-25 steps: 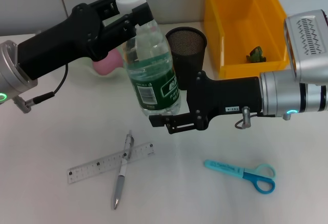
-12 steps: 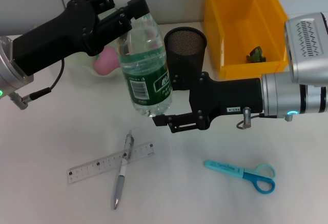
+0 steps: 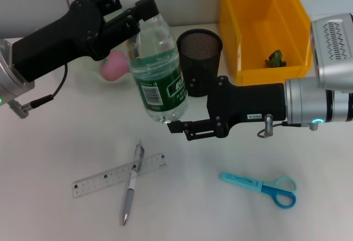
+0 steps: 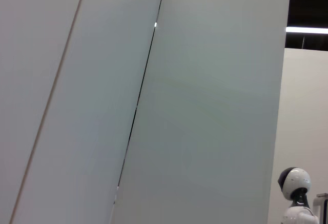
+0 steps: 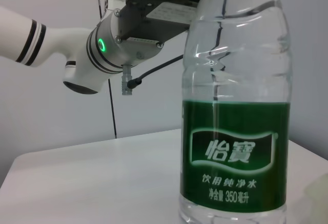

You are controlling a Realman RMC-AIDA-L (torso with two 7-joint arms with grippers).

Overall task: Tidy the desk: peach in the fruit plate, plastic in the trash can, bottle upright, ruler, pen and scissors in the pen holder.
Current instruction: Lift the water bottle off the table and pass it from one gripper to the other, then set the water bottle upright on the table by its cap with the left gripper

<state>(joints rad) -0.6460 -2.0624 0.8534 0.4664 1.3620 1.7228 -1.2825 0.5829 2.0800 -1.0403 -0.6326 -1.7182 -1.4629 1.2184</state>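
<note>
Head view: bottle (image 3: pixel 159 70) leaning slightly more (than before).

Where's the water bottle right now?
In the head view the water bottle stands left of the mesh pen holder, its neck held by the left gripper.

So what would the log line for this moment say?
left gripper: shut on bottle neck, bottle upright | right gripper: open beside bottle base | pen, ruler, scissors: on desk
</note>
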